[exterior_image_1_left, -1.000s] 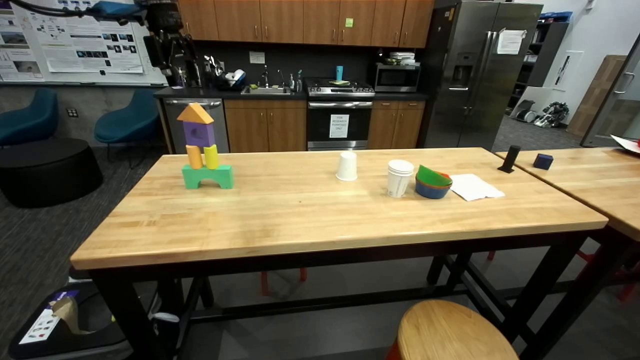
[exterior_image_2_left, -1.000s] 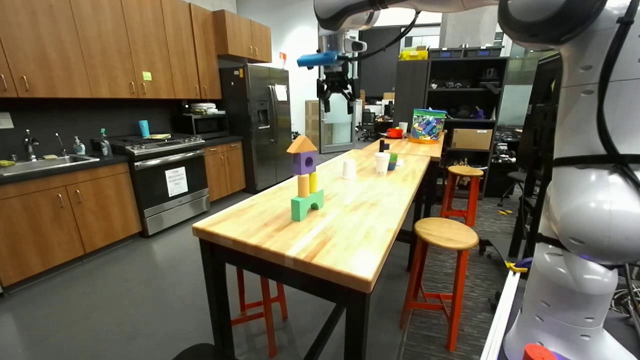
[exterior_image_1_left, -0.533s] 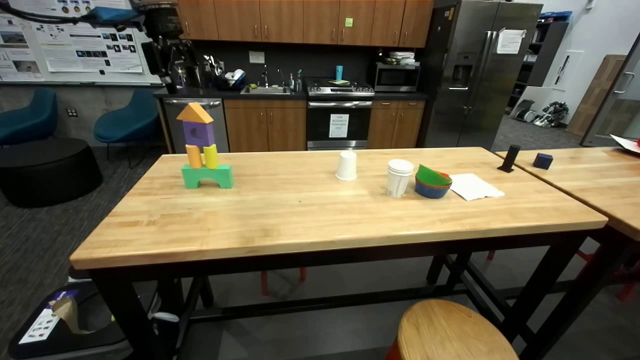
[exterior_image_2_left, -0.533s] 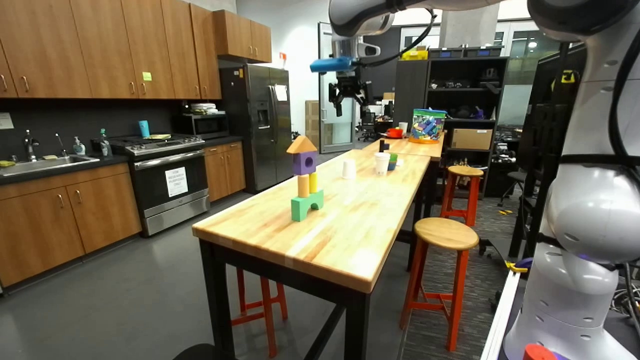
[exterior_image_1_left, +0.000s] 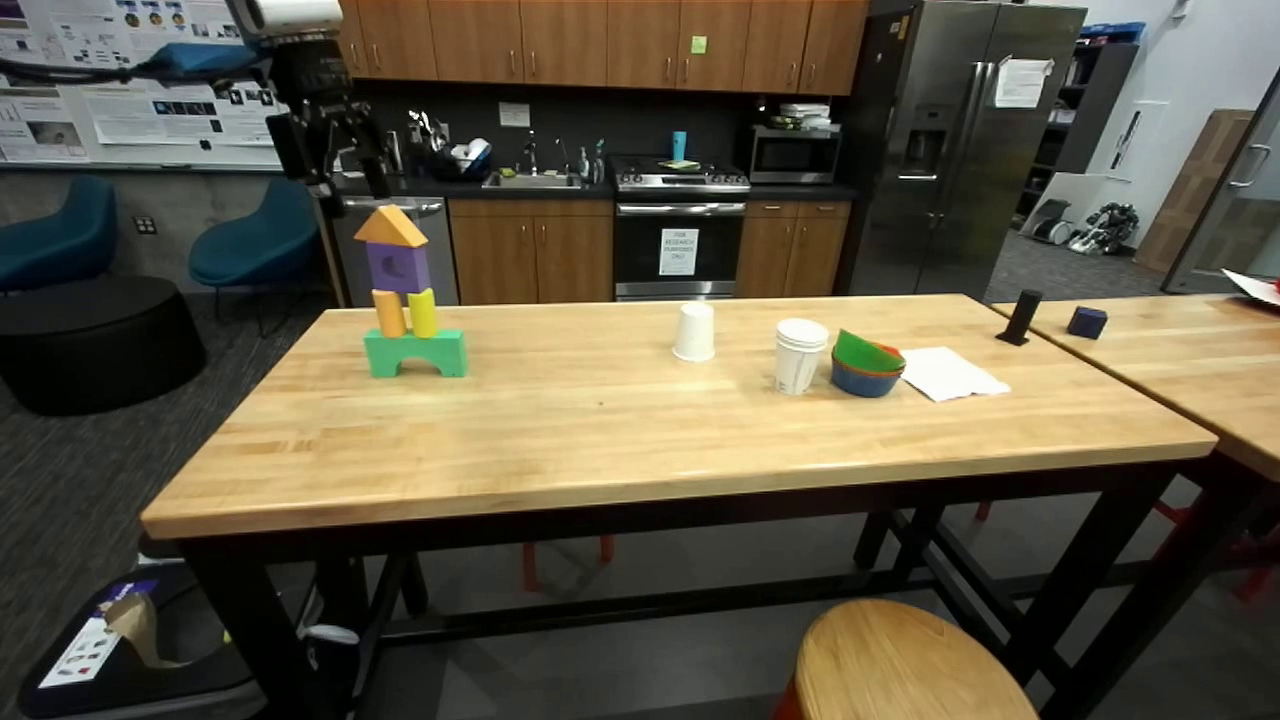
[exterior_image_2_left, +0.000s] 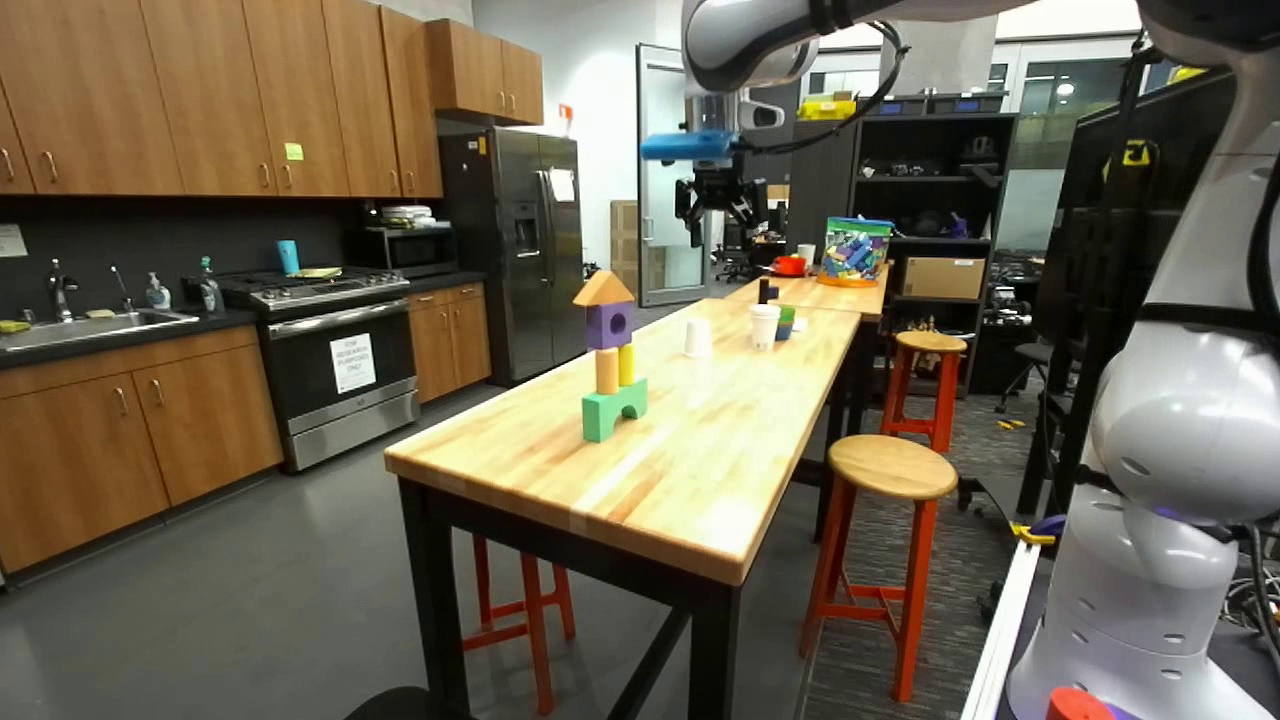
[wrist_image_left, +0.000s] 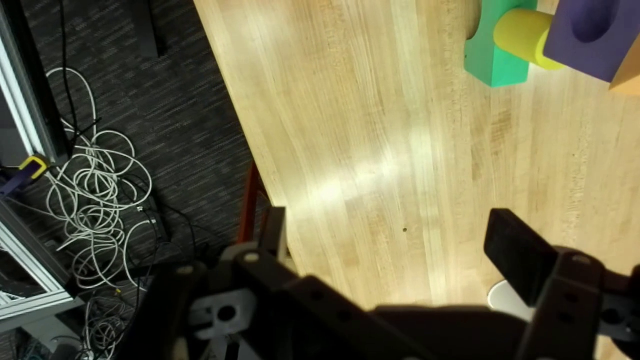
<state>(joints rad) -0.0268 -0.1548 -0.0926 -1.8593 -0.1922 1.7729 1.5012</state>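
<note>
My gripper (exterior_image_1_left: 350, 188) is open and empty, high above the table. It also shows in an exterior view (exterior_image_2_left: 722, 230) and in the wrist view (wrist_image_left: 390, 220), where bare tabletop shows between the fingers. A tower of blocks stands on the table: a green arch (exterior_image_1_left: 415, 352), orange (exterior_image_1_left: 389, 313) and yellow (exterior_image_1_left: 423, 313) cylinders, a purple block (exterior_image_1_left: 397, 268) and an orange triangle (exterior_image_1_left: 391, 228). The tower shows partly in the wrist view's upper right, with the purple block (wrist_image_left: 590, 35) leaning over the yellow cylinder (wrist_image_left: 522, 37). An upside-down white cup (exterior_image_1_left: 694, 332) stands apart; the right finger partly covers a white round thing (wrist_image_left: 507, 299).
The wooden table (exterior_image_1_left: 560, 440) also holds stacked white cups (exterior_image_1_left: 799, 356), a blue bowl (exterior_image_1_left: 864, 381) with a green piece (exterior_image_1_left: 862, 352), white paper (exterior_image_1_left: 950, 374) and a black stand (exterior_image_1_left: 1019, 318). A stool (exterior_image_2_left: 892, 468) stands beside the table. White cables (wrist_image_left: 95, 185) lie on the floor.
My gripper has moved toward the robot's base side and a little lower, to the right in an exterior view. It stays open. The blocks, cups and bowls have not moved.
</note>
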